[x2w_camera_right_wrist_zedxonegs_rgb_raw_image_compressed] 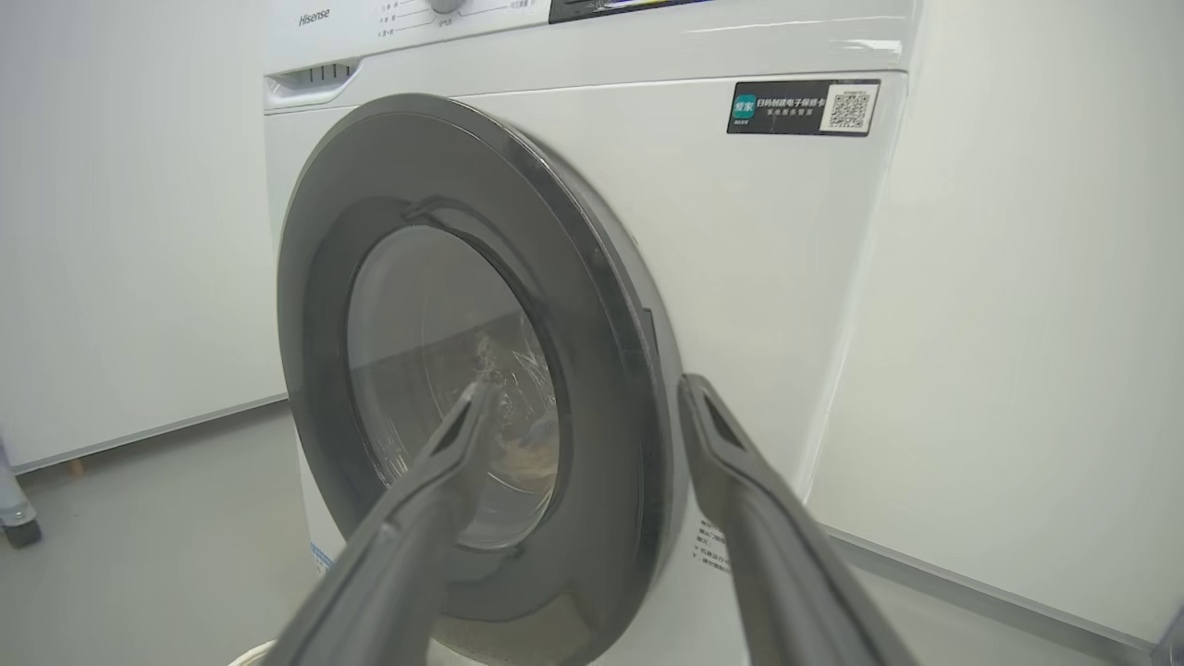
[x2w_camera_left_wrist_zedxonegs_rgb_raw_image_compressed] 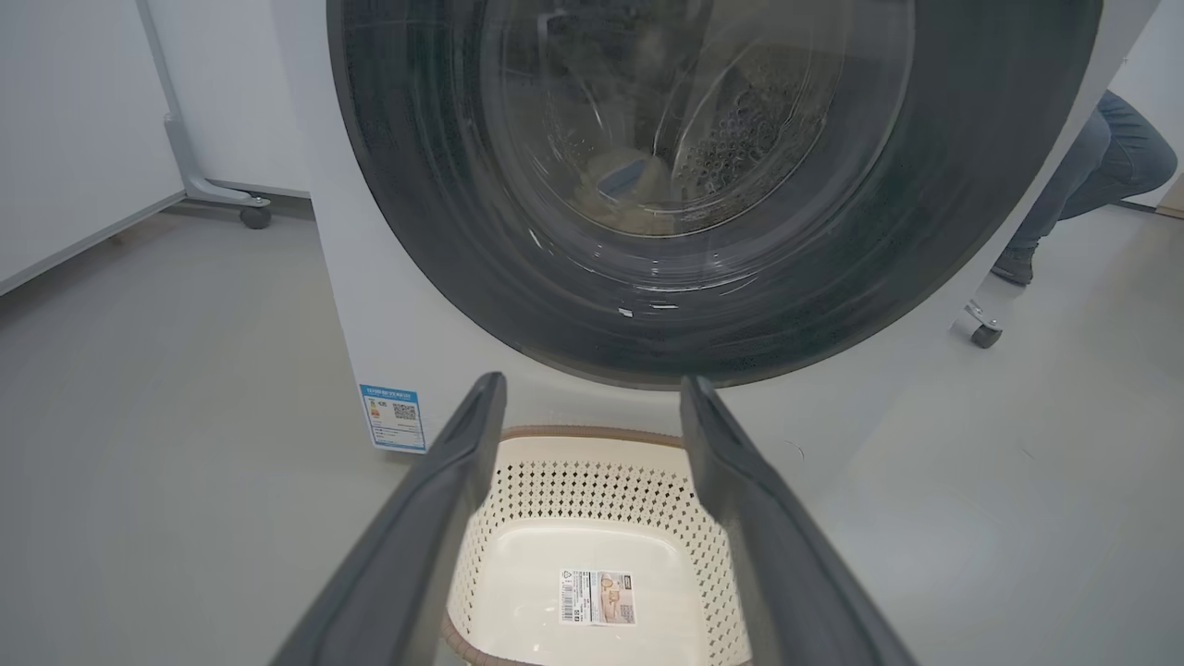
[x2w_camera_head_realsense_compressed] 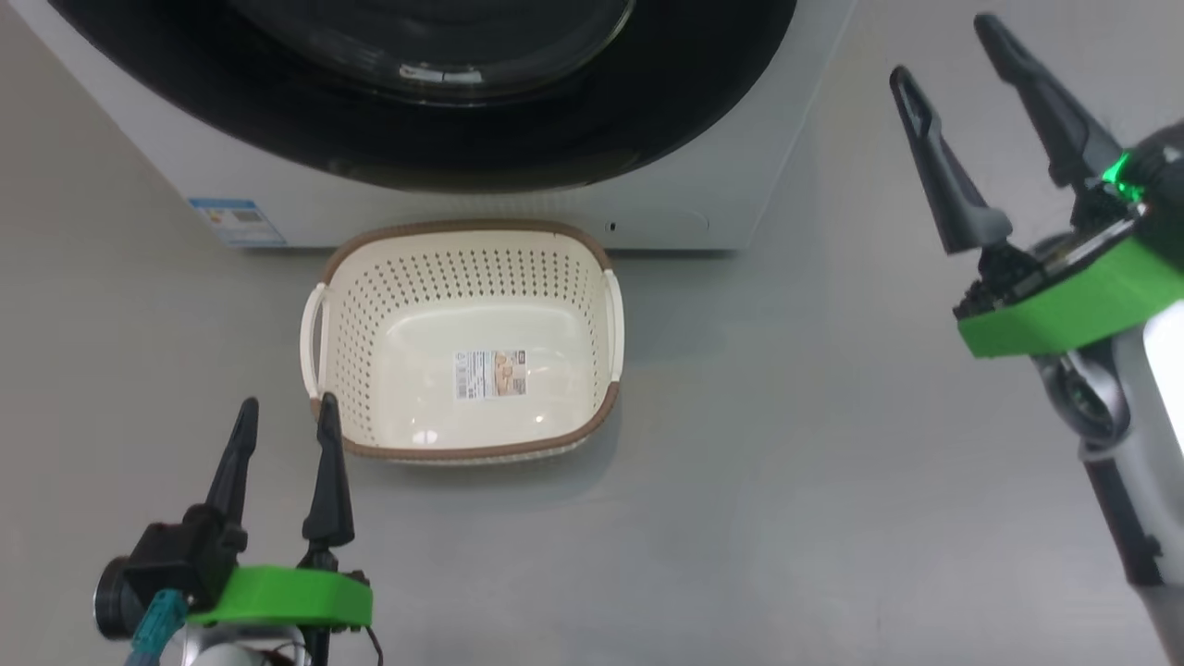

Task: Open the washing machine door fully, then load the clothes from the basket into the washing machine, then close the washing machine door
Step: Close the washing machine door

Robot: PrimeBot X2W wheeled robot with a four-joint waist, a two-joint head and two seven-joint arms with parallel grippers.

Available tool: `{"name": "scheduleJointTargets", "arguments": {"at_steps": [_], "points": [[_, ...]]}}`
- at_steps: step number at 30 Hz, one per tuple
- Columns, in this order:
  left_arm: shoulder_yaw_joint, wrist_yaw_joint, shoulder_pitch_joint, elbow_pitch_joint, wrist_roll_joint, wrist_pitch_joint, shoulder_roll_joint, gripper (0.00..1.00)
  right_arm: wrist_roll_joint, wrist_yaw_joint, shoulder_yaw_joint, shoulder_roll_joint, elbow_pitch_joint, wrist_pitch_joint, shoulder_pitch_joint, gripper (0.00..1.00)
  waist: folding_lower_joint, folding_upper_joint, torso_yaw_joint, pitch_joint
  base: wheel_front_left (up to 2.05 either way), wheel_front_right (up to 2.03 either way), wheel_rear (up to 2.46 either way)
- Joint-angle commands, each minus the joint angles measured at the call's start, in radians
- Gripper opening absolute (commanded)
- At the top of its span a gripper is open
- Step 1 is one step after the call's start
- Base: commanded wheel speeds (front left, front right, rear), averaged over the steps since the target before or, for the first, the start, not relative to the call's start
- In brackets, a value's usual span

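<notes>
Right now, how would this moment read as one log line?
door: shut | basket: no clothes | clothes: inside washer | left end effector: open | right end effector: open

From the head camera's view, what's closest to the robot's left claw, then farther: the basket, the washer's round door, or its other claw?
1. The basket, right beside the left gripper.
2. The washing machine door, ahead, beyond the basket.
3. The right gripper, far off to the right.

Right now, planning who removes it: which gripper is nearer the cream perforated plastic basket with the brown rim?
Left. The left gripper is by the basket's near-left corner; the right gripper is raised far to its right.
</notes>
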Motion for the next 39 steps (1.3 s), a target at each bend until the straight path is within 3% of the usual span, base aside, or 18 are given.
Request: {"name": "scheduleJointTargets", "arguments": {"at_steps": [1,13,21,39], "points": [[0.040,-0.003,0.010,-0.023,-0.011,-0.007,0.010,1.00,-0.008,-0.004,-0.008,0.003,-0.044,0.000,0.043,1.00,0.0001,-0.0001,-0.029,-0.087,0.00,0.00,0.00],[0.021,-0.017,0.086,0.014,-0.027,-0.007,0.010,1.00,-0.025,-0.004,-0.076,0.036,-0.111,0.000,0.331,1.00,0.0001,-0.0001,-0.074,-0.191,0.00,0.00,0.00],[0.025,-0.002,0.120,0.026,-0.023,-0.007,0.010,1.00,-0.055,-0.004,-0.147,0.073,-0.137,0.000,0.463,1.00,0.0001,-0.0001,-0.081,-0.237,0.00,0.00,0.00],[0.001,0.003,0.185,-0.027,-0.040,-0.007,0.010,1.00,-0.099,-0.004,-0.296,0.139,-0.060,0.000,0.684,1.00,0.0001,-0.0001,-0.048,-0.295,0.00,0.00,0.00]]}}
